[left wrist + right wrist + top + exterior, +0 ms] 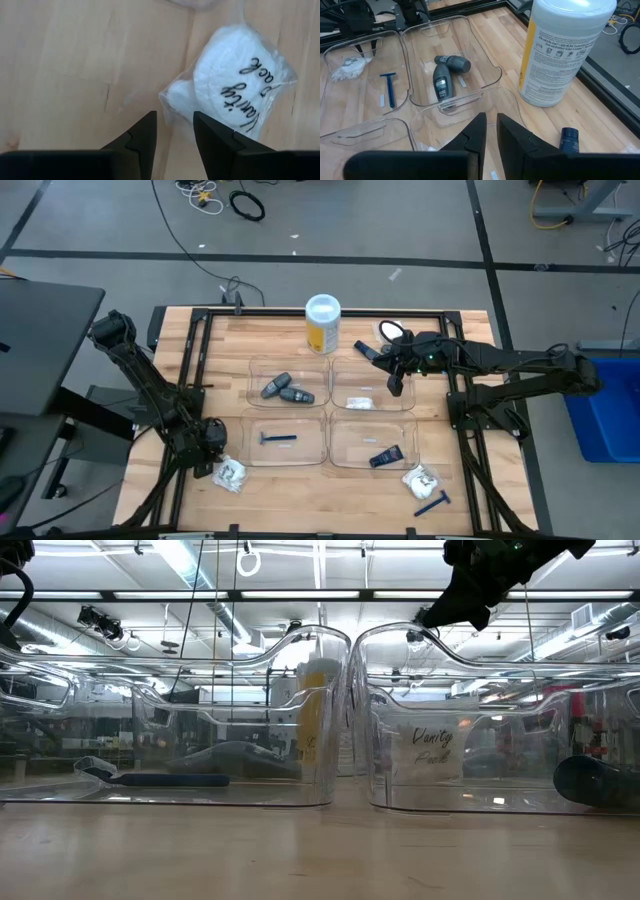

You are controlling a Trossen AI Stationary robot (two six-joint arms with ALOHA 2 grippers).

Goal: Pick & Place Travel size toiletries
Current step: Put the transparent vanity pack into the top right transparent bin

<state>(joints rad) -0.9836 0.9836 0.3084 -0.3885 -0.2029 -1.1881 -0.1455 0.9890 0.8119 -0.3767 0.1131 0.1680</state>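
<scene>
The left gripper [174, 131], slightly spread, hovers over a white packet [235, 85] at the table's near left corner. Farther back, the right gripper [491, 131], nearly pressed together and empty, hangs above the far right tray [345, 370].

Pale wood tabletop [300, 500]; yellow canister [322, 330] with white lid; grey sticks [285, 389]; blue razor [277, 439]; white packet [235, 85] with black script.

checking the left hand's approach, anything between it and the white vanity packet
Nothing. In the left wrist view only bare wood lies between the left hand and the white vanity packet; the packet's clear edge already reaches between the fingers.
</scene>
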